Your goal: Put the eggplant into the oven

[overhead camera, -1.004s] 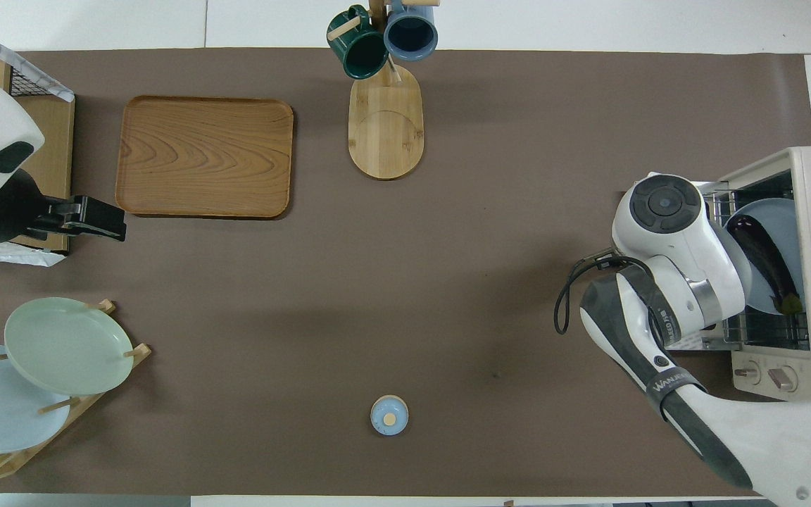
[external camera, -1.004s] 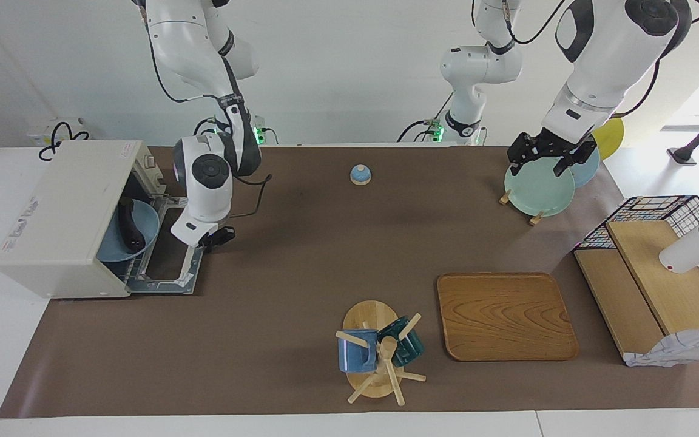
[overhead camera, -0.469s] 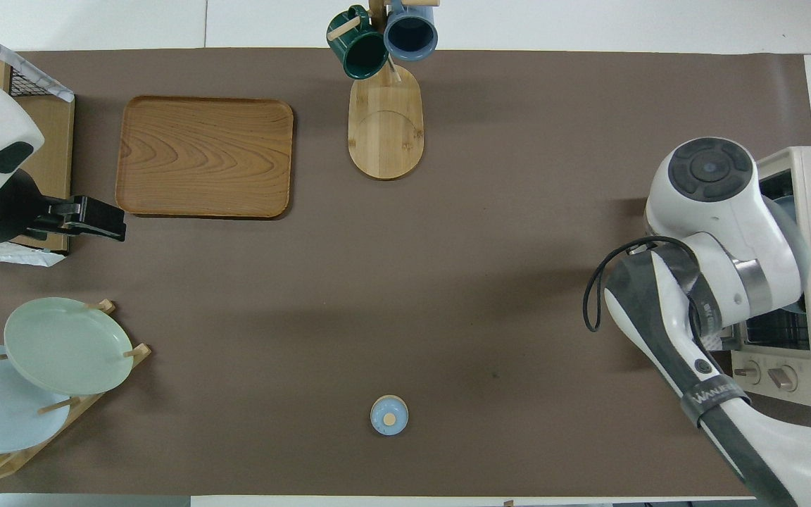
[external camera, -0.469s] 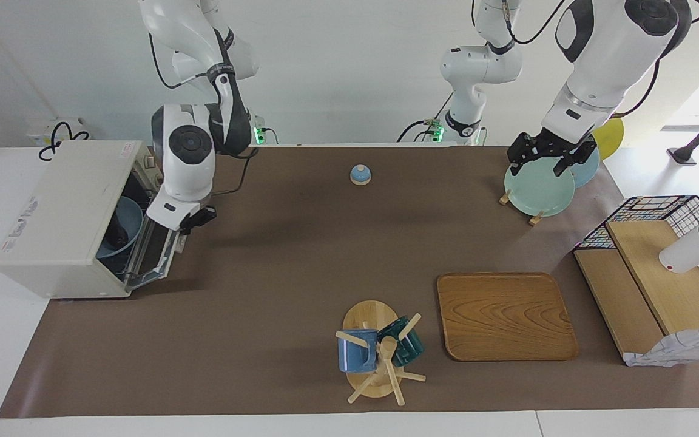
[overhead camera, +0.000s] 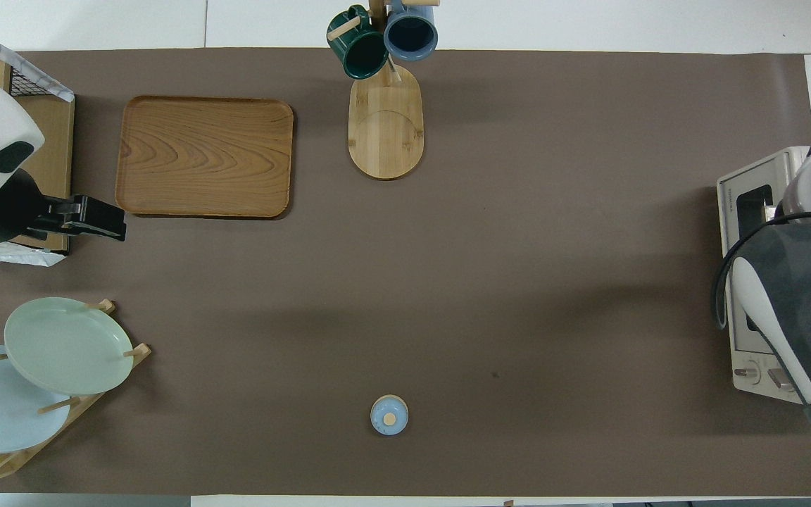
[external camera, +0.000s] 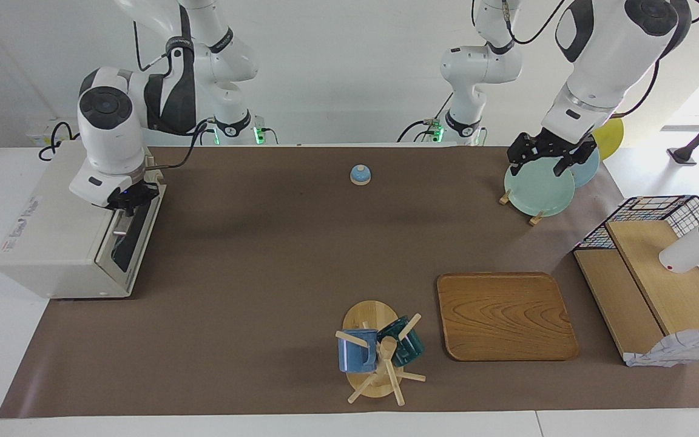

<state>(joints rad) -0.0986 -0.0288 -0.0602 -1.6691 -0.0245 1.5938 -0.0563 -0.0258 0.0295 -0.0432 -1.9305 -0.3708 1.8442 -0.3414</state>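
oven door up, apparently shut, so eggplant likely inside, unseen | right hand closed, fingertips at the door's top edge, seemingly pressing it home | left hand open, waiting between the green plate and the wooden tray at the tabletop's left-arm end

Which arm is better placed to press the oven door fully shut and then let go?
Right. Its claw sits shut at the top edge of the boxy cream-white toaster oven's raised dark glass door. The left claw hangs open between the pale green plate and the wooden tray.
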